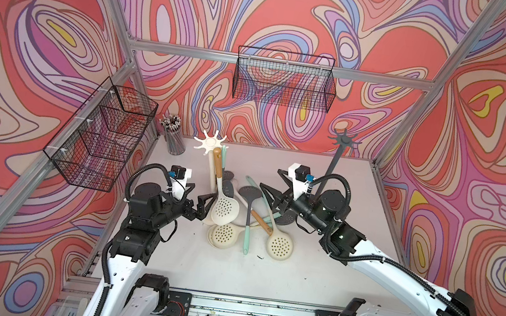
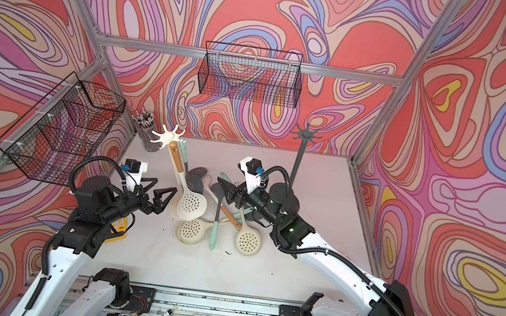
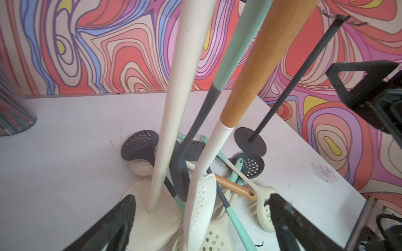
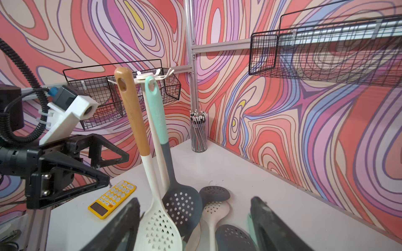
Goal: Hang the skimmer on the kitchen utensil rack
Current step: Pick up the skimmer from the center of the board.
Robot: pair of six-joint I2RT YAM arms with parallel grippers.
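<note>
The cream skimmer point(image 1: 225, 207) with the wooden handle is being carried by a hook of the cream rack point(image 1: 212, 141). Its handle hole is being threaded by the hook, and its perforated head is hanging low, close to the rack's base. A dark skimmer point(image 4: 181, 204) with a mint handle is being carried by another hook of the same rack, just beside it.

The left gripper point(image 1: 204, 192) is being held wide open just beside the hanging cream head, and nothing is being gripped. In the left wrist view its fingers point(image 3: 115, 226) are being shown far apart, with the rack's base seen beyond them. The right gripper point(image 1: 270, 179) is also being held open and empty, over the far side of the heap of loose skimmers point(image 1: 224, 233) that is lying on the table point(image 1: 229, 269).

Pens point(image 1: 171, 120) are being kept upright in a cup point(image 1: 176, 146) at the back left corner of the table. A wire basket point(image 1: 284, 82) is being carried by the rail on the back wall. A divided wire basket point(image 1: 103, 134) is being carried by the rail on the left wall. Both look empty through the mesh against the patterned wall.

A dark rack point(image 1: 343, 141) is standing at the back right, well apart from the cream one. A yellow calculator point(image 2: 119, 227) is lying flat on the table beneath the left arm.
</note>
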